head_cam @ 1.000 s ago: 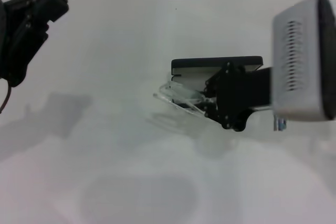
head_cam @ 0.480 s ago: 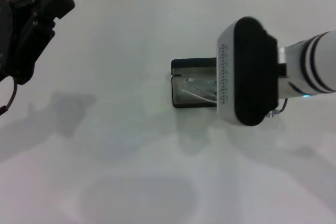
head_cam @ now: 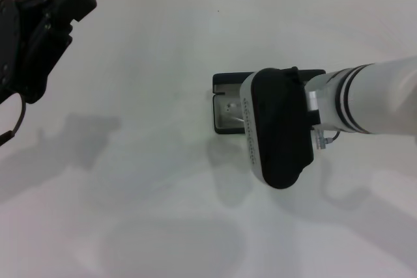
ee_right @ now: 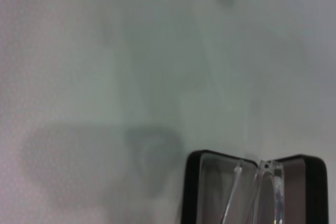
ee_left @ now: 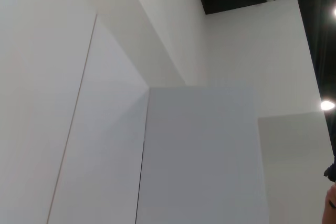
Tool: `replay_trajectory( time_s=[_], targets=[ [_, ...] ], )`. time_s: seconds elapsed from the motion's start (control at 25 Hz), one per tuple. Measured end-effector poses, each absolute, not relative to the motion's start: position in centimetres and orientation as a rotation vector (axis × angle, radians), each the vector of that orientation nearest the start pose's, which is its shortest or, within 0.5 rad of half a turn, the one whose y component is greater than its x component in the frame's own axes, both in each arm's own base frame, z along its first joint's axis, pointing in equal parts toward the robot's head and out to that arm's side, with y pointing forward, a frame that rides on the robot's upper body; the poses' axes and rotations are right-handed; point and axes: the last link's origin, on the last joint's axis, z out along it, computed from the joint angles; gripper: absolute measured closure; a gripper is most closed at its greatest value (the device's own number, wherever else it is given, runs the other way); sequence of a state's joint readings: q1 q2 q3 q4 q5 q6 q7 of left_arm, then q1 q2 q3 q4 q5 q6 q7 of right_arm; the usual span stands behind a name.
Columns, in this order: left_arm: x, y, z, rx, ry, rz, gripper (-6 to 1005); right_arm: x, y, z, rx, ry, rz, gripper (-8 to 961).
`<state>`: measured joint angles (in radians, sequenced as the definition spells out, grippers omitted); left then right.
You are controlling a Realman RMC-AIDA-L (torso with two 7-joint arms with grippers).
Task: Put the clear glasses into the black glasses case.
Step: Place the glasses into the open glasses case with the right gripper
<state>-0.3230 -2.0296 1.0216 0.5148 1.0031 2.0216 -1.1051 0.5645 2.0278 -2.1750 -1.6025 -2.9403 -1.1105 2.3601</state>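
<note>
The black glasses case (head_cam: 223,80) lies open in the middle of the white table, and my right arm's wrist housing (head_cam: 277,128) covers most of it in the head view. The clear glasses (ee_right: 268,182) lie inside the case (ee_right: 190,192) on its grey lining, with one thin temple arm slanting across it. In the head view only a faint part of the glasses (head_cam: 232,112) shows at the case's left end. My right gripper is hidden under the wrist housing. My left gripper (head_cam: 58,1) hangs raised at the far left, away from the case.
The white tabletop (head_cam: 143,180) spreads around the case, with arm shadows across its near part. A tiled wall edge runs along the far side. The left wrist view shows white walls, a dark ceiling with lights, and part of a person at the right edge.
My right arm has swung over the case, its wrist housing now covering it. The glasses, earlier held at the case's left side, now lie inside it. The left arm shifted slightly.
</note>
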Motion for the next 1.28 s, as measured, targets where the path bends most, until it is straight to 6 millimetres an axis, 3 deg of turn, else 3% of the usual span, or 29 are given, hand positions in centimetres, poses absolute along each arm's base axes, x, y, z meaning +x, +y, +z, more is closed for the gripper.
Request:
replay_trajectory(
  time_s=[0.44, 1.28],
  targets=[
    [-23.2, 25.8, 6.2, -2.231, -0.137, -1.758, 931, 11.1, 32.2, -9.8, -2.451, -0.68, -0.698, 815],
    [-23.3, 25.5, 6.1, -2.233, -0.145, -1.76, 930, 11.2, 33.0, -10.2, -2.433, -0.699, -0.723, 806]
  ],
)
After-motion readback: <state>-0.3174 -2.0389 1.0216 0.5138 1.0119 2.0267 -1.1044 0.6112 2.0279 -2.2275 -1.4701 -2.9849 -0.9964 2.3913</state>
